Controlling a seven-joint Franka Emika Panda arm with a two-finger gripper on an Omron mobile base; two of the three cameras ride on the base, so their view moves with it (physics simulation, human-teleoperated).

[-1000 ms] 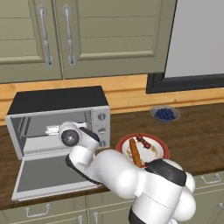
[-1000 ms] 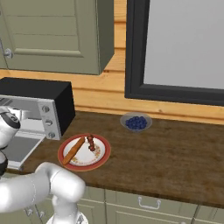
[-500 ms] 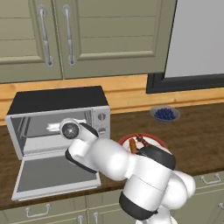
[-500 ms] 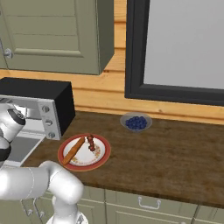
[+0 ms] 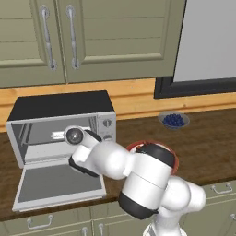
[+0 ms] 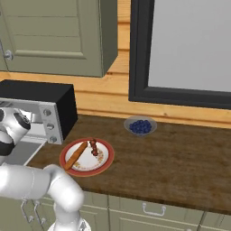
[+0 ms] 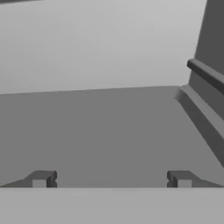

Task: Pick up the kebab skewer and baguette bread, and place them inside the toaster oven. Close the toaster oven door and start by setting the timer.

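Observation:
The toaster oven [image 5: 60, 107] stands at the left of the counter with its door [image 5: 60, 184] dropped flat. My hand hangs over that door, right at the oven's mouth. In the hand view my gripper [image 7: 110, 180] is open with nothing between its fingertips [image 7: 41, 179], and it faces the bare grey oven floor, with a rack rail on the right. The baguette bread [image 6: 75, 154] and the kebab skewer [image 6: 94, 146] lie side by side on a red-rimmed plate [image 6: 107, 158] to the right of the oven [image 6: 49, 106].
A small bowl of blueberries [image 6: 140, 126] sits further back on the wooden counter, also seen in the left base view as the bowl [image 5: 174, 120]. Wall cabinets hang above the oven. My arm's bulk hides most of the plate [image 5: 138, 145] in the left base view.
The hand has risen slightly at the oven mouth, and the arm's elbow and upper links have swung over the plate. The jaws stay open; baguette and skewer have not moved.

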